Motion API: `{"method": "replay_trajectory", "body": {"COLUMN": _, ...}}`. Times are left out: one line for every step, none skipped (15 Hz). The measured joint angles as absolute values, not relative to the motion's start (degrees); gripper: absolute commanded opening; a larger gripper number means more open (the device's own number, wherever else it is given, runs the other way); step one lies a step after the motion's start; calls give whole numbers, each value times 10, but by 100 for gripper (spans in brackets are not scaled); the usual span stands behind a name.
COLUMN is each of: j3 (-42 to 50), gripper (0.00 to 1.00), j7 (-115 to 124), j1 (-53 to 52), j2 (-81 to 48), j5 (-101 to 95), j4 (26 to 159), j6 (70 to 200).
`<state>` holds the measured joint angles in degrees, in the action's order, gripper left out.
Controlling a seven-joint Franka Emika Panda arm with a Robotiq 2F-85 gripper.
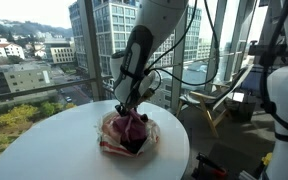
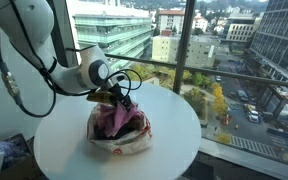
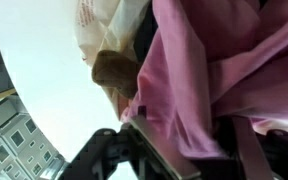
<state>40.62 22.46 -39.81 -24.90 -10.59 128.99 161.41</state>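
A crumpled pink cloth [image 1: 132, 130] [image 2: 118, 120] lies heaped on a pale plastic bag [image 1: 108, 146] [image 2: 126, 149] in the middle of a round white table [image 1: 44, 150] [image 2: 176, 130]. My gripper [image 1: 127, 108] [image 2: 122, 101] reaches down into the top of the heap. In the wrist view the pink cloth [image 3: 204, 70] fills the right side of the frame and the space between the fingers. The gripper [image 3: 194, 150] has its fingers [image 3: 152, 152] spread apart, with folds of cloth lying between them. A brown patch [image 3: 114, 68] shows beside the cloth.
The table stands against tall glass windows with city buildings beyond. The table's rim [image 2: 199, 135] runs close to the glass. My own white body [image 1: 284, 90] and a wooden frame [image 1: 220, 100] stand beside the table in an exterior view.
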Motion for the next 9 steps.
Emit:
{"method": "replay_trajectory", "body": {"j3": 429, "gripper": 100, "j7": 242, "j1": -419, "j2": -240, "j5": -125, "j4": 1281, "j6": 1567}}
{"method": "replay_trajectory", "body": {"j3": 440, "gripper": 100, "j7": 259, "j1": -431, "j2": -230, "j5": -148, "j4": 1271, "j6": 1521}}
{"method": "replay_trajectory", "body": {"j3": 438, "gripper": 100, "j7": 282, "j1": -433, "j2": -218, "j5": -178, "j4": 1259, "j6": 1475}}
{"method": "replay_trajectory", "body": {"j3": 433, "gripper": 100, "j7": 302, "j1": -432, "j2": -206, "j5": -204, "j4": 1249, "j6": 1434}}
{"method": "replay_trajectory", "body": {"j3": 423, "gripper": 100, "j7": 317, "j1": -427, "j2": -194, "j5": -225, "j4": 1239, "j6": 1396}}
{"method": "replay_trajectory", "body": {"j3": 406, "gripper": 100, "j7": 330, "j1": -417, "j2": -183, "j5": -242, "j4": 1232, "j6": 1360}}
{"method": "replay_trajectory", "body": {"j3": 384, "gripper": 100, "j7": 340, "j1": -402, "j2": -173, "j5": -255, "j4": 1226, "j6": 1328}}
{"method": "replay_trajectory", "body": {"j3": 358, "gripper": 100, "j7": 348, "j1": -382, "j2": -164, "j5": -265, "j4": 1222, "j6": 1300}}
{"method": "replay_trajectory", "body": {"j3": 330, "gripper": 100, "j7": 355, "j1": -357, "j2": -157, "j5": -271, "j4": 1220, "j6": 1276}}
